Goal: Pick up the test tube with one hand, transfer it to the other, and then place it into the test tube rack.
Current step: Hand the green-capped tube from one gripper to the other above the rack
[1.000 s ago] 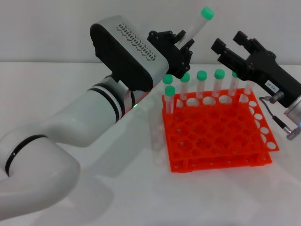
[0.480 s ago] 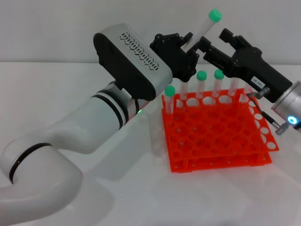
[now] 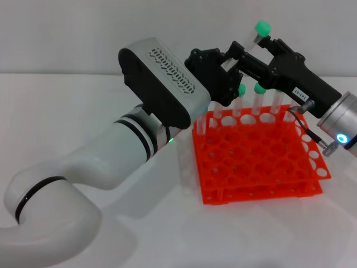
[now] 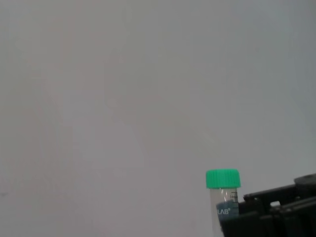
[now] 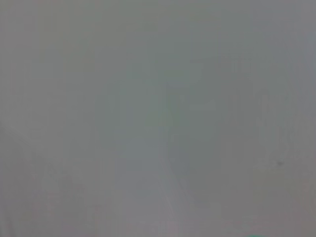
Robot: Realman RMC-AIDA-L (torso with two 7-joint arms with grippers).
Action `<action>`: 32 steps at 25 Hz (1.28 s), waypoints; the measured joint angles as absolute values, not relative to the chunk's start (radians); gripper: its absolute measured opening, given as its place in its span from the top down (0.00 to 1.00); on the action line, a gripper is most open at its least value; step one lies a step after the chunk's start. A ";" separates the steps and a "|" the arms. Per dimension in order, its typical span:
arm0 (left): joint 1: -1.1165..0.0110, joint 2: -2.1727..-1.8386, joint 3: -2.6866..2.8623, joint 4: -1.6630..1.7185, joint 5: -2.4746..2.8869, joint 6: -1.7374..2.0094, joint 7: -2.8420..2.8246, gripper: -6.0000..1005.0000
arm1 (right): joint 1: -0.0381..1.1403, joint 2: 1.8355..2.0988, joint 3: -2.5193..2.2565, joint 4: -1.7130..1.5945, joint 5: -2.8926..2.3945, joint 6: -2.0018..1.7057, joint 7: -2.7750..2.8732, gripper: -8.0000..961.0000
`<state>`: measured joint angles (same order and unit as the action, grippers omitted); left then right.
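Observation:
My left gripper [image 3: 227,60], black on the white arm, is shut on the lower part of the test tube [image 3: 260,28] and holds it tilted in the air above the back edge of the orange test tube rack [image 3: 256,162]. My right gripper [image 3: 254,49], black with a white label, reaches in from the right. Its jaws stand apart on either side of the tube, just below the green cap. The tube's cap also shows in the left wrist view [image 4: 222,178], with a black gripper part beside it. The right wrist view shows only blank grey.
Several other green-capped tubes [image 3: 259,89] stand in the rack's back row, right under both grippers. The left arm's white forearm [image 3: 111,151] crosses the table to the left of the rack. The right wrist's light ring [image 3: 341,138] is to the right of the rack.
My right gripper has moved left until its jaws straddle the tube. My left gripper with the tube has shifted slightly right toward it.

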<state>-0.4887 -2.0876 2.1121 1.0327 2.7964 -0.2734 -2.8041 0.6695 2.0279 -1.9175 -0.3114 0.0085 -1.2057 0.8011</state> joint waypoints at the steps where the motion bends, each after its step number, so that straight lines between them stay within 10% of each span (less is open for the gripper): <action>1: -0.490 -2.088 2.115 1.030 2.793 -0.275 -2.804 0.81 | 0.670 2.028 -1.918 -0.311 0.008 -1.206 0.801 0.11; 12: -0.495 -2.088 2.128 1.023 2.786 -0.279 -2.802 0.81 | 0.677 2.028 -1.934 -0.311 0.009 -1.203 0.791 0.11; 32: -0.497 -2.088 2.142 1.018 2.785 -0.279 -2.797 0.81 | 0.680 2.023 -1.959 -0.311 -0.002 -1.238 0.701 0.58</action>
